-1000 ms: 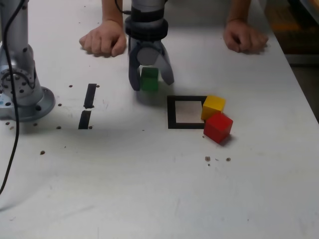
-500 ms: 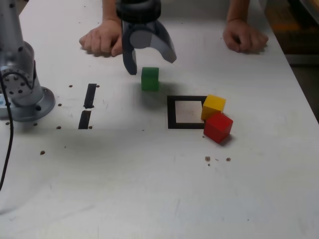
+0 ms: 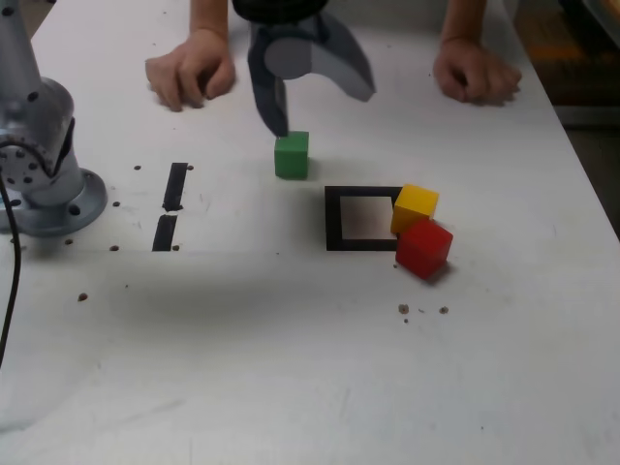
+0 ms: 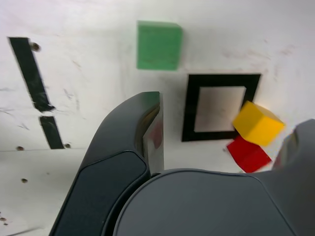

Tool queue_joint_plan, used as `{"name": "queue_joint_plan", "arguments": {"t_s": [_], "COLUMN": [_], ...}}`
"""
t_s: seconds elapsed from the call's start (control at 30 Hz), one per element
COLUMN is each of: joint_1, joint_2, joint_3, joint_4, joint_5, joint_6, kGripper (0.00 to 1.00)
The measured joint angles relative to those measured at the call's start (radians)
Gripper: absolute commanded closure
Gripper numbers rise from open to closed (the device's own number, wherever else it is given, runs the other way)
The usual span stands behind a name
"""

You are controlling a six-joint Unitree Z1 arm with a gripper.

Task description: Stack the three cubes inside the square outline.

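Hanging above the table (image 3: pixel 291 387) with its jaws spread wide and nothing between them, the gripper (image 3: pixel 320 97) sits just over the green cube (image 3: pixel 291 155), which rests alone outside the black square outline (image 3: pixel 334 218), near that outline's far corner on the exterior view's left. The yellow cube (image 3: pixel 415 208) overlaps the outline's edge on the exterior view's right, and the red cube (image 3: pixel 423 248) touches it just outside. The main risk, as I judge it, is a low sweep clipping the green cube askew, or a jaw reaching for the yellow cube nudging the red one, since the two are pressed together. Two hands (image 3: pixel 189 76) rest at the far edge, close behind the gripper, so backing away has little room. The near table is bare, and two tape strips (image 3: pixel 170 206) lie close together, end to end.
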Motion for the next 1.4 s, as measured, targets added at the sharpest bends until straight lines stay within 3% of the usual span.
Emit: {"name": "queue_joint_plan", "arguments": {"t_s": [0.5, 0.93, 1.13, 1.4], "joint_1": [-0.048, -0.089, -0.202, -0.317], "joint_2": [0.152, 0.232, 0.24, 0.261], "joint_3": [-0.105, -0.145, -0.192, -0.212], "joint_4": [-0.093, -0.077, -0.039, -0.004], "joint_5": [-0.064, -0.044, -0.011, -0.009], "joint_6": [-0.03, 0.021, 0.034, 0.048], "kGripper": [0.01, 0.01, 0.01, 0.03]}}
